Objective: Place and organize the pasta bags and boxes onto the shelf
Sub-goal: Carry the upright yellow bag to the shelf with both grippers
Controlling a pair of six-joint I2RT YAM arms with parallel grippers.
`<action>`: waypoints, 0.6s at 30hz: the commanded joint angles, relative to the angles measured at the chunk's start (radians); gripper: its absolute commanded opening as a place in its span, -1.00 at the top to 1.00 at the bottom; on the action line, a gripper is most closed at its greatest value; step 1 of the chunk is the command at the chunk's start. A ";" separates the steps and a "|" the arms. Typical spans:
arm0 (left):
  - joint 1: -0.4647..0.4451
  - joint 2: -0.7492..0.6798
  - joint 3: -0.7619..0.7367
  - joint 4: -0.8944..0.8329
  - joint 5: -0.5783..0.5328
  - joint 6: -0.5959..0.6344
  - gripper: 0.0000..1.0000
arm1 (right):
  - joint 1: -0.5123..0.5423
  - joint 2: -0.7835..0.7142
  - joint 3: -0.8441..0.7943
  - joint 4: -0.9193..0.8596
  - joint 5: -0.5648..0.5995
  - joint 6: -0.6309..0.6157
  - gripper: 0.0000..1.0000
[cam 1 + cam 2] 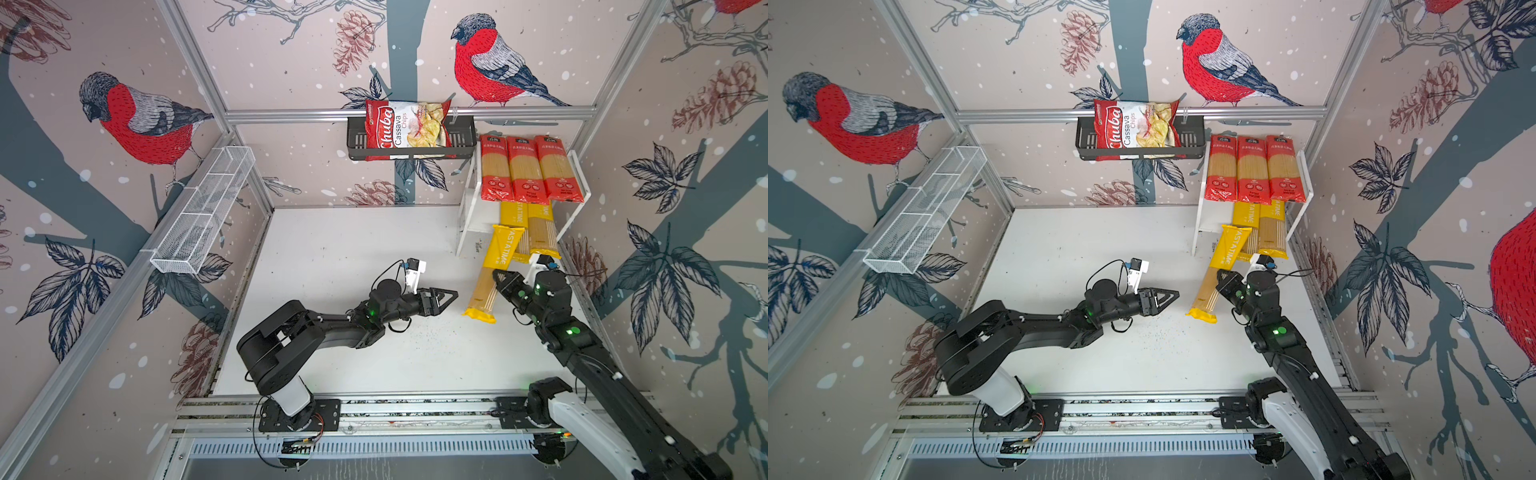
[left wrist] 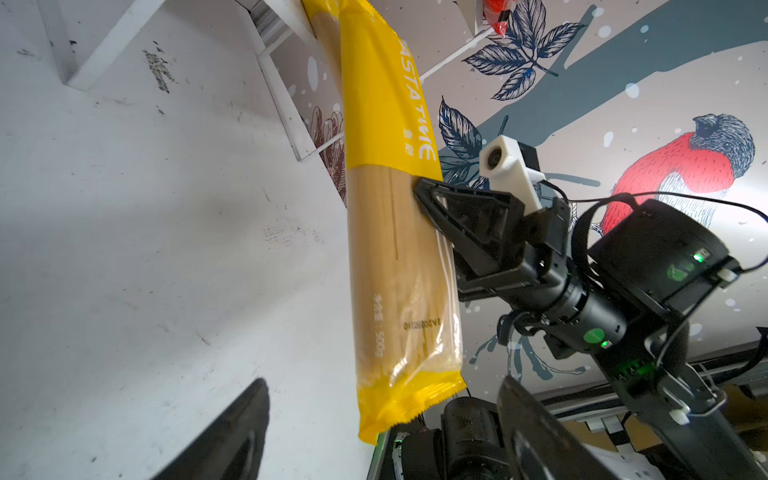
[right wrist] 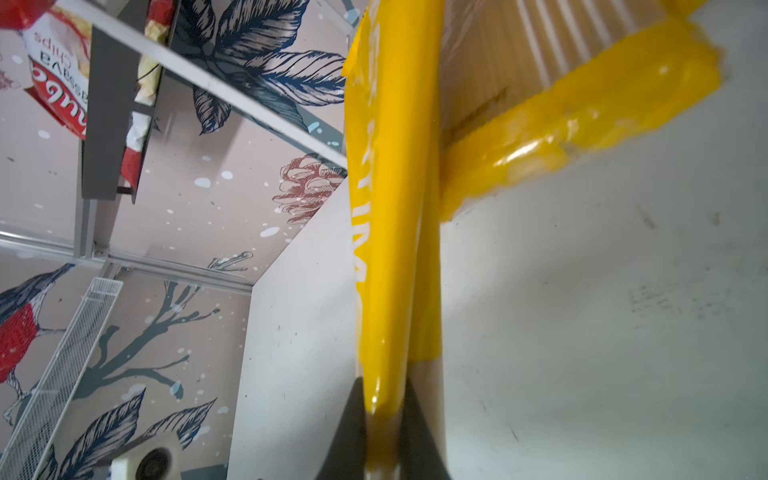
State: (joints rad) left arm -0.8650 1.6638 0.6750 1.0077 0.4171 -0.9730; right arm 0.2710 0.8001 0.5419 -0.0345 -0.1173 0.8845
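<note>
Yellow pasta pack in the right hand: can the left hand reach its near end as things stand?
Probably yes. The left hand is open and points toward the near end of the yellow pasta pack, only bare table between; the right hand grips it farther along.

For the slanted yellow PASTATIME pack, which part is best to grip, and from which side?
Grip the yellow pack where its lettered yellow band meets the clear middle, coming from its right side. It is long and narrow, so a near-central hold balances it; the right tool is shut there.
</note>
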 commanded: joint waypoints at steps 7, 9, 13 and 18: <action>0.025 0.203 0.199 0.065 0.052 -0.029 -0.73 | -0.126 0.255 0.136 0.374 -0.287 -0.069 0.95; 0.039 0.239 0.246 0.048 0.061 -0.029 -0.73 | -0.142 0.310 0.171 0.390 -0.313 -0.072 0.93; 0.060 0.315 0.350 0.011 0.087 -0.034 -0.70 | -0.172 0.413 0.197 0.473 -0.345 -0.032 0.90; 0.061 0.408 0.463 -0.002 0.122 -0.072 -0.57 | -0.179 0.560 0.265 0.520 -0.394 -0.003 0.85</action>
State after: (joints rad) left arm -0.8043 2.0449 1.0996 0.9905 0.4992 -1.0229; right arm 0.0933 1.3235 0.7681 0.3008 -0.4397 0.8650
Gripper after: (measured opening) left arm 0.788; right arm 0.131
